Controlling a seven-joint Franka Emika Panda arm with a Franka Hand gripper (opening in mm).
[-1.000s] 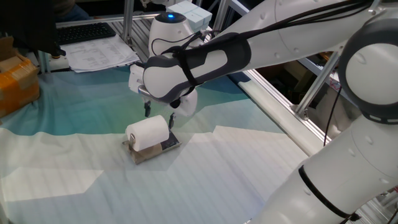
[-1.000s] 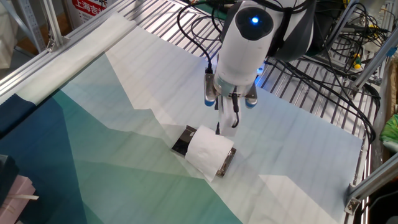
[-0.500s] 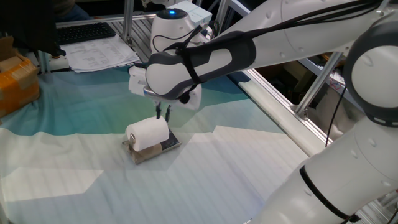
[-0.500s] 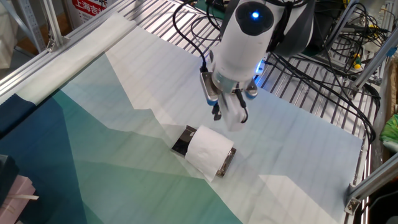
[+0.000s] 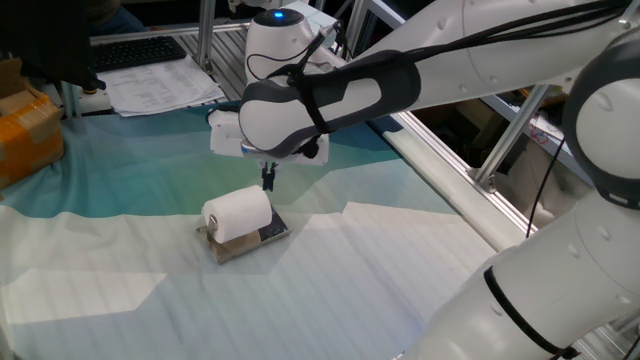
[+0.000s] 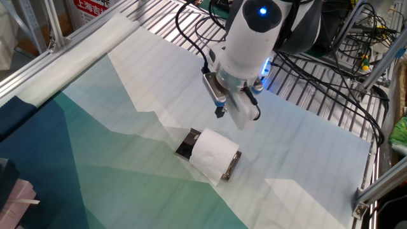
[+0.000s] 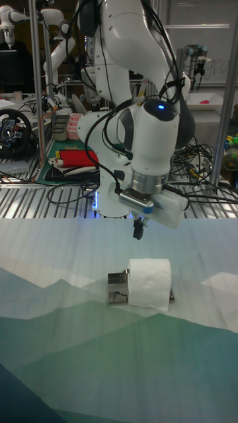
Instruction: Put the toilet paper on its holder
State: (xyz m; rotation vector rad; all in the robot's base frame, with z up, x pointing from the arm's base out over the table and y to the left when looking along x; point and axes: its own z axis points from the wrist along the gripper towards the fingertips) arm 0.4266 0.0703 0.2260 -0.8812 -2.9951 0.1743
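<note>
The toilet paper (image 5: 238, 213) (image 6: 214, 154) (image 7: 149, 283) is a white roll lying on its side across the holder (image 5: 271, 236) (image 6: 186, 145) (image 7: 118, 288). The holder is a small metal plate whose ends stick out on both sides of the roll. My gripper (image 5: 267, 180) (image 6: 219, 112) (image 7: 137, 231) hangs a little above and behind the roll without touching it. Its dark fingers are partly open with nothing between them.
The cloth on the table is printed in white, teal and blue. Papers (image 5: 160, 88) and an orange box (image 5: 25, 135) lie at the back left. An aluminium rail (image 5: 450, 155) runs along the right edge. A metal grille with cables (image 6: 318, 76) lies behind the arm.
The gripper has turned at the wrist. Its fingers, spread apart one second ago, have begun to close. The roll stayed on the holder.
</note>
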